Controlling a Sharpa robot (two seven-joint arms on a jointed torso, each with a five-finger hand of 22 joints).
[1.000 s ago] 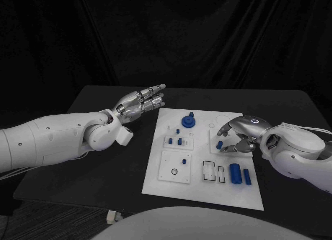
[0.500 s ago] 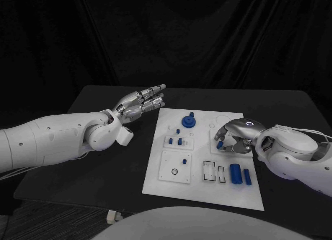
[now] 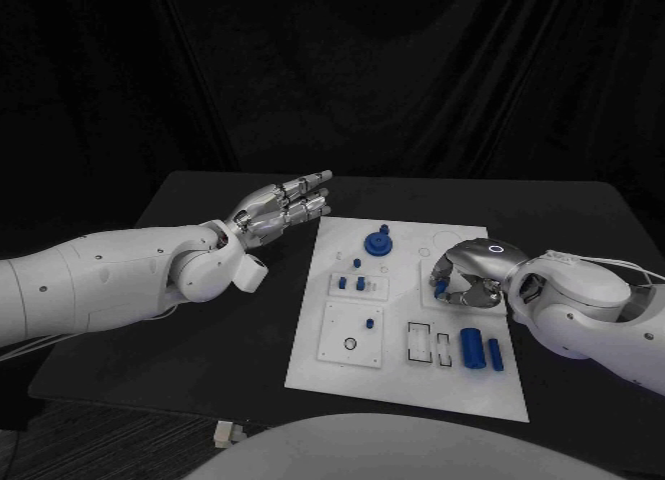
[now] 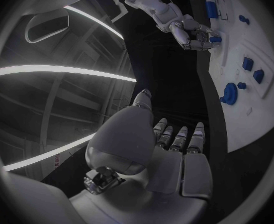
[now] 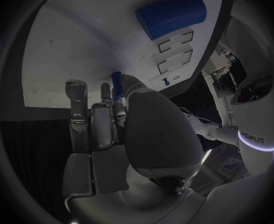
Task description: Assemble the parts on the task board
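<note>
On the white task board [image 3: 404,385] we judge assembly partly done: nearest us two blue cylinders [image 3: 481,351] lie loose beside unfilled slots, mid-board our right hand [image 3: 466,276] pinches a small blue peg [image 5: 116,77], farther left our left hand [image 3: 282,207] hovers flat, holding nothing

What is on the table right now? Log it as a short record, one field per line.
surface: black table
task board: white plate mid-table
left hand: left hand off the board's left side, fingers straight, holding nothing
right hand: right hand over the board's right part, pinching a small blue peg
large cylinder: blue cylinder lying near the board's near right corner
round part: blue round part near the board's far edge
empty slots: rectangular cutouts beside the cylinder
</note>
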